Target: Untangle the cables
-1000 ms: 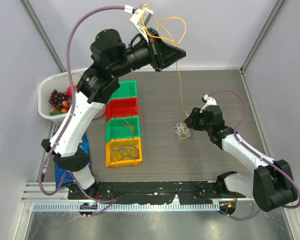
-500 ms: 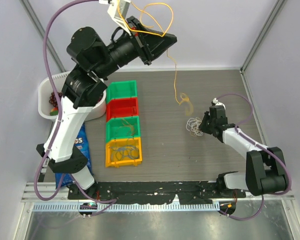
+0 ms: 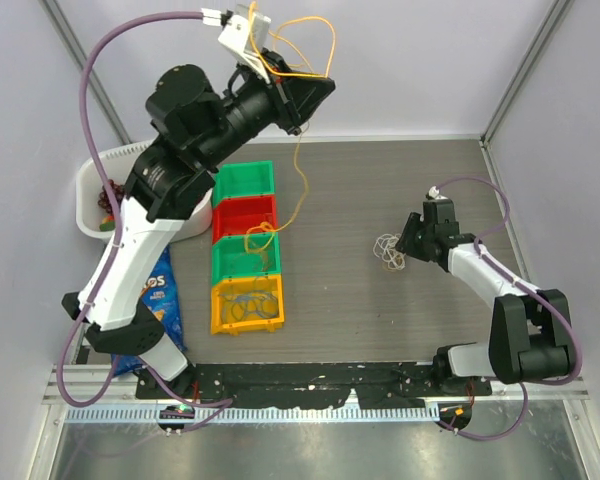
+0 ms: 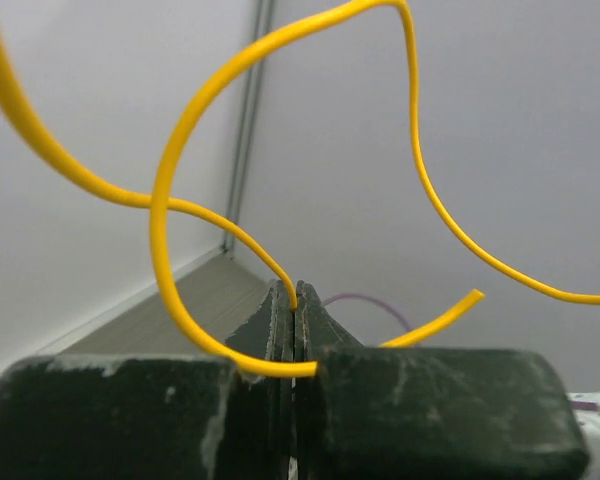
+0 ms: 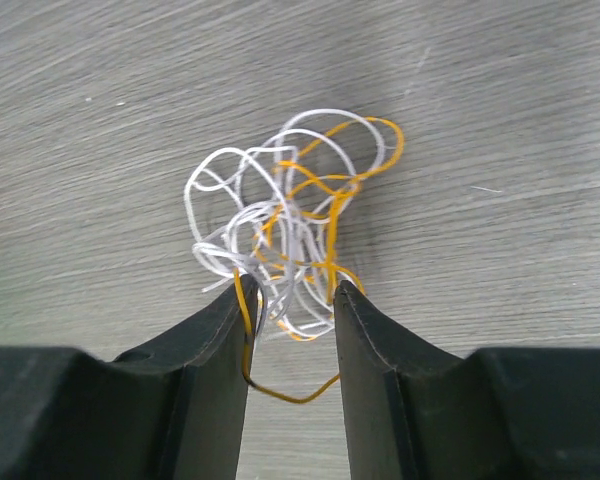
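Left gripper [image 4: 294, 300]: fingers pressed flat together on yellow cable [image 4: 158, 210], strand nipped right at the tips
Yellow cable: springs up in open loops above and to both sides of the left tips; in the top view its long tail hangs far below them, and its end curls at the bins [image 3: 217, 262]
Right gripper [image 5: 294, 295]: fingers [image 5: 215, 340] apart, clamped on nothing
Tangle [image 5: 280, 225]: lies on table [image 5: 500, 120] just beyond the right tips, its near edge reaching into the gap between them
White cable [image 5: 220, 250]: many small loops, packed ahead of the gap
Orange cable [image 5: 332, 218]: woven through the white; one loop drops back between the right fingers and runs along the inner face of one
Handling: judged light, thin and limp, with enough spring to hold its loops; probably slick, so a loose pinch may let it slide; a hard yank would likely tighten the crossings
Where to hold: one strand at the tangle's outer edge, best the orange loop already between the right fingers, clear of white; closing deeper would likely catch both colours
Risk: tangle may lift as one lump, too light to stay down
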Robot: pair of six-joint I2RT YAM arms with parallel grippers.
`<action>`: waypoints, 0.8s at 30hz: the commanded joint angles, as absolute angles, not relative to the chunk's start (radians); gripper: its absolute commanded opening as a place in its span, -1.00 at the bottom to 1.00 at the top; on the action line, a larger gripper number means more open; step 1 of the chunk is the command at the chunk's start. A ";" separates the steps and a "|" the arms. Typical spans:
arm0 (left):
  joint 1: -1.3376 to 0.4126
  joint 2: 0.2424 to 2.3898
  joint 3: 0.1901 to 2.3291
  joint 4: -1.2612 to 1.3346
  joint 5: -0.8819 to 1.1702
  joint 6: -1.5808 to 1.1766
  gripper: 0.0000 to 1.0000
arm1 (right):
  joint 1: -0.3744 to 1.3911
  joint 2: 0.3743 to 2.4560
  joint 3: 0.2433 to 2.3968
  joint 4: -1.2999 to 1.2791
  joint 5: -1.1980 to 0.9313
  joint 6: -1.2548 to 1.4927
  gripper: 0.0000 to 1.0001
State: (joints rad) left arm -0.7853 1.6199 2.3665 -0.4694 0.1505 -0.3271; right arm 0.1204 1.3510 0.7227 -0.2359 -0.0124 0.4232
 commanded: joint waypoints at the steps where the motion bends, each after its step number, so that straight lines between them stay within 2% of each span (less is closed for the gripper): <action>1: -0.785 1.591 2.290 -0.538 -0.044 -0.195 -1.00 | 0.118 1.298 0.785 -0.281 -0.084 0.419 -0.16; 10: -0.776 1.545 2.106 -0.517 -0.277 -0.045 -1.00 | 0.118 1.285 0.782 -0.319 -0.117 0.410 -0.15; 24: -0.703 1.569 2.154 -0.574 -0.272 -0.048 -1.00 | 0.118 1.333 0.802 -0.314 -0.110 0.419 -0.15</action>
